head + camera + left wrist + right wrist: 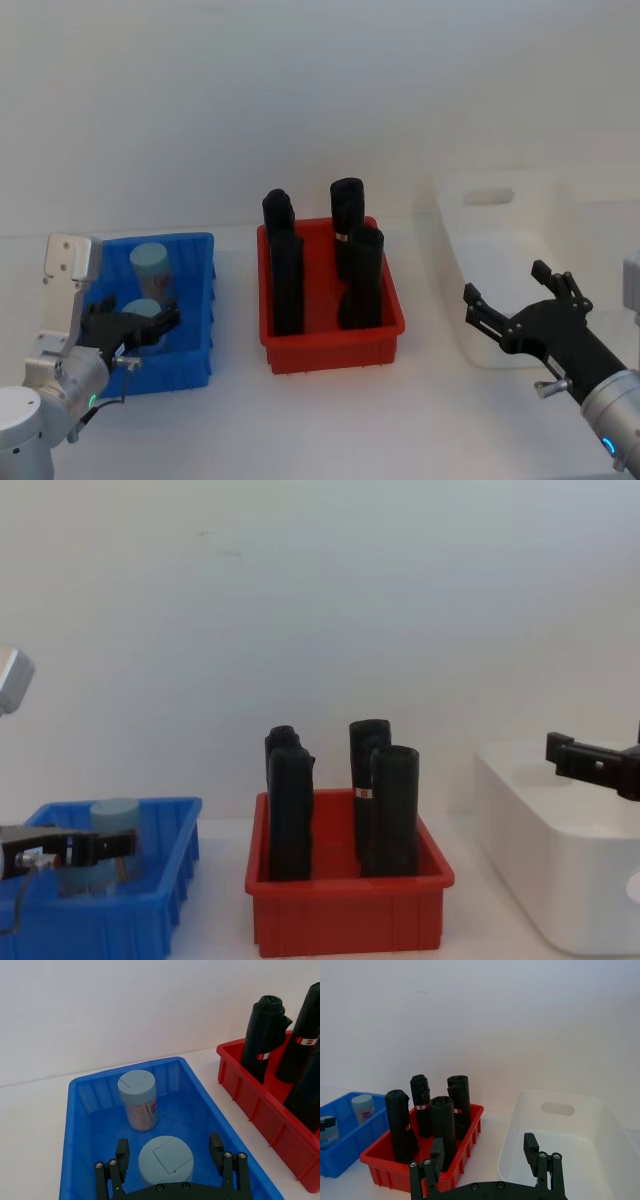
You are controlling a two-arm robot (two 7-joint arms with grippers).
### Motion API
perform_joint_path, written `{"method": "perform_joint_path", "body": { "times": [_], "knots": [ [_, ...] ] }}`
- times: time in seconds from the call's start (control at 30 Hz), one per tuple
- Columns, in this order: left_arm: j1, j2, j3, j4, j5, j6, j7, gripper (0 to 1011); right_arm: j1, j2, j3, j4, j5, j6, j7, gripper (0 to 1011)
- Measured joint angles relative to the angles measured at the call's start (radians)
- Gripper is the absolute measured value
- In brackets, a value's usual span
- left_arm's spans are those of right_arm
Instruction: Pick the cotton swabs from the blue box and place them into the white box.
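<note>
The white box [455,255] stands at the right, the red bin [330,352] in the middle holding four upright black rolls [287,275], and the blue box [205,300] at the left. The right gripper [505,282] hovers above the white box's near end, fingers spread wide, holding nothing. The left gripper [168,1147] reaches into the blue box, fingers wide apart on either side of the near cotton swabs tub [165,1162] with a gap on both sides; the far cotton swabs tub [138,1097] stands upright just behind
</note>
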Motion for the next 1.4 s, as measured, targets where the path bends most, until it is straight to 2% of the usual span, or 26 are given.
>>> {"method": "perform_joint_path", "body": {
  "times": [0.33, 0.47, 0.53, 0.57, 0.63, 0.77, 0.9, 1.17, 1.4],
  "knots": [
    [-0.014, -0.007, -0.008, 0.045, -0.013, -0.005, -0.006, 1004, 0.0, 0.0, 0.0, 0.0, 0.0, 0.0, 0.0, 1001],
    [-0.017, -0.009, -0.01, 0.056, -0.021, -0.007, -0.01, 957, 0.0, 0.0, 0.0, 0.0, 0.0, 0.0, 0.0, 1001],
    [-0.019, -0.01, -0.012, 0.063, -0.027, -0.01, -0.013, 927, 0.0, 0.0, 0.0, 0.0, 0.0, 0.0, 0.0, 1001],
    [-0.021, -0.011, -0.013, 0.068, -0.033, -0.011, -0.016, 849, 0.0, 0.0, 0.0, 0.0, 0.0, 0.0, 0.0, 1001],
    [-0.022, -0.012, -0.014, 0.072, -0.037, -0.013, -0.019, 815, 0.0, 0.0, 0.0, 0.0, 0.0, 0.0, 0.0, 1001],
    [-0.025, -0.014, -0.017, 0.081, -0.047, -0.019, -0.028, 684, 0.0, 0.0, 0.0, 0.0, 0.0, 0.0, 0.0, 1001],
    [-0.025, -0.015, -0.019, 0.081, -0.051, -0.023, -0.035, 659, 0.0, 0.0, 0.0, 0.0, 0.0, 0.0, 0.0, 1002],
    [-0.018, -0.011, -0.023, 0.035, -0.048, -0.03, -0.049, 659, 0.0, 0.0, 0.0, 0.0, 0.0, 0.0, 0.0, 1001],
    [-0.012, 0.002, -0.028, -0.058, -0.019, -0.014, -0.069, 659, 0.0, 0.0, 0.0, 0.0, 0.0, 0.0, 0.0, 1001]
  ]
}}
